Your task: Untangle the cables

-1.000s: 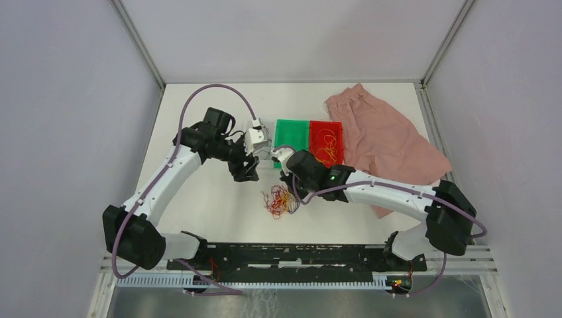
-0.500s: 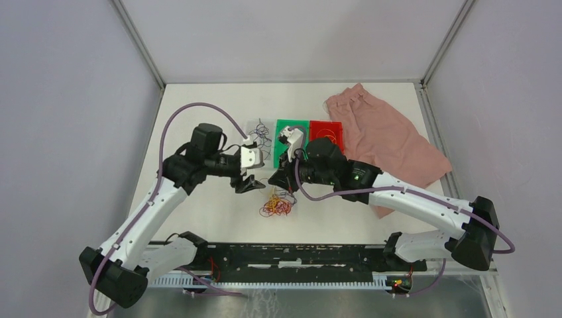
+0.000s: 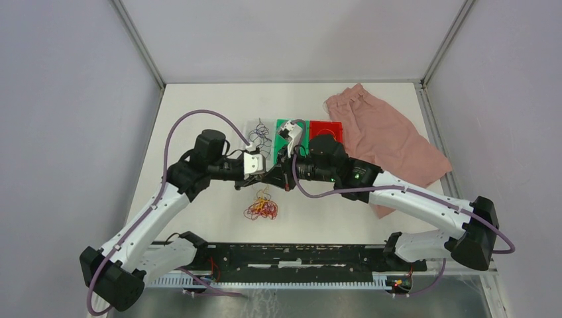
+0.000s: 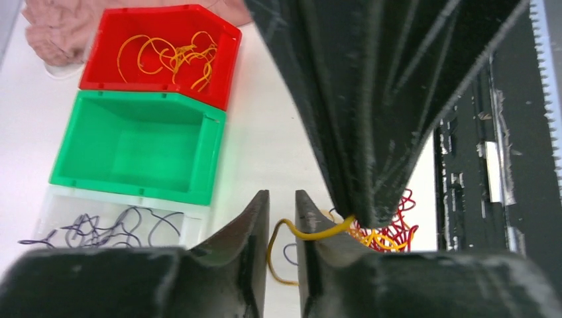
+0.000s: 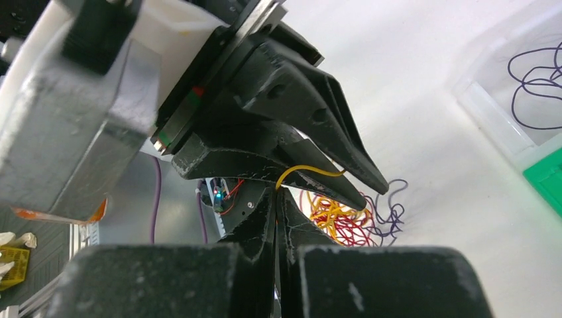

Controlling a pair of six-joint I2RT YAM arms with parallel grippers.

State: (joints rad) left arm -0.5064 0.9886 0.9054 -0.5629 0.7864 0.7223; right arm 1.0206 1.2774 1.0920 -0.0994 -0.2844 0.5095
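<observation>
White table (image 3: 219,99) inside enclosure. Plain pale grey-lilac walls: left wall (image 3: 66,99), back wall (image 3: 291,33), right wall (image 3: 510,79). Aluminium posts at table's far-left corner (image 3: 136,41) and far-right corner (image 3: 449,40). Black mounting plate (image 3: 298,255) along near edge, toothed metal strip (image 3: 278,281) below it. Even, diffuse light.

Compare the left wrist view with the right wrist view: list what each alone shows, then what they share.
Left wrist only: the red bin holding orange-yellow wires, the green bin's empty inside, the pink cloth. Right wrist only: the left arm's fingers from outside and its white wrist housing. Both: the yellow wire pinched by the right fingers, the tangled pile, the purple wires in the clear bin.
</observation>
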